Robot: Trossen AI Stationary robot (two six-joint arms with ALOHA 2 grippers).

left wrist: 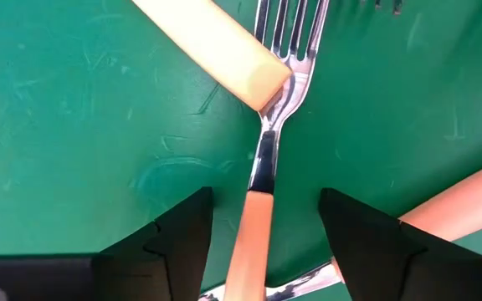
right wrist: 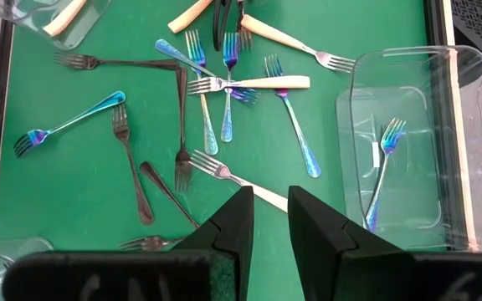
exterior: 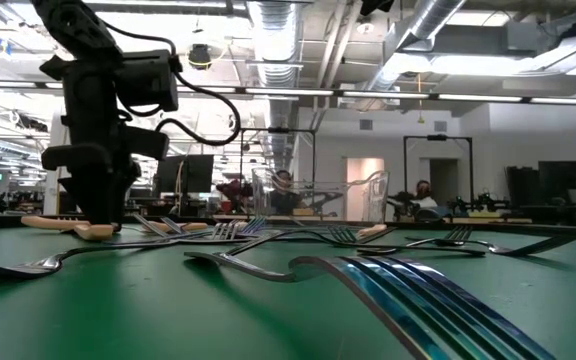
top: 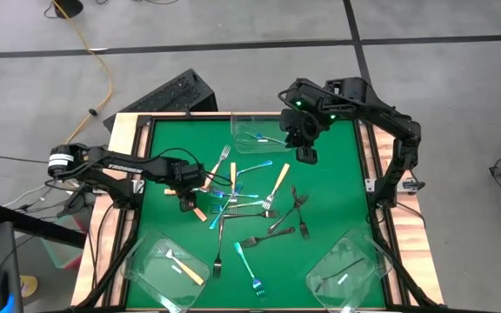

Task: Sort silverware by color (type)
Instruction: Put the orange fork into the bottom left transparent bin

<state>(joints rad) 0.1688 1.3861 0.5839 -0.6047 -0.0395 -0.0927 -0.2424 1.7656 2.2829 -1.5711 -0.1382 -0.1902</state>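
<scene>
Low view: nearest the lens lies an iridescent blue fork (exterior: 418, 290), tines big and blurred, w/ dark grey metal forks (exterior: 248, 262) just behind it on the green mat (exterior: 118, 310). Further back the left gripper (exterior: 96, 215) stands down at the mat on the picture's left, over a tan-handled fork (exterior: 63, 225). Beyond the pile is a clear tub (exterior: 313, 195), then the room.

High view, near edge first: two clear tubs at the near corners. The near-left tub (top: 142, 269) holds a tan-handled fork (top: 181, 268); the near-right tub (top: 377, 261) holds a dark fork (top: 333, 276). Btwn them on the mat is a teal fork (top: 249, 269). Mid-table is a loose pile of forks (top: 250, 209), all three kinds mixed, several crossing. The left gripper (top: 186, 198) sits low at the pile's left edge.

Left wrist view: fingers (left wrist: 178, 230) spread wide, one each side of a tan fork's handle (left wrist: 249, 242), not closed on it. Another tan handle (left wrist: 216, 46) lies across that fork's tines, touching.

Far side: the right gripper (top: 306, 149) is near the far tub (top: 243, 141), above the mat. Right wrist view: its fingers (right wrist: 233, 221) sit narrowly apart, holding nothing. The far tub (right wrist: 450, 150) holds one blue iridescent fork (right wrist: 382, 171).
</scene>
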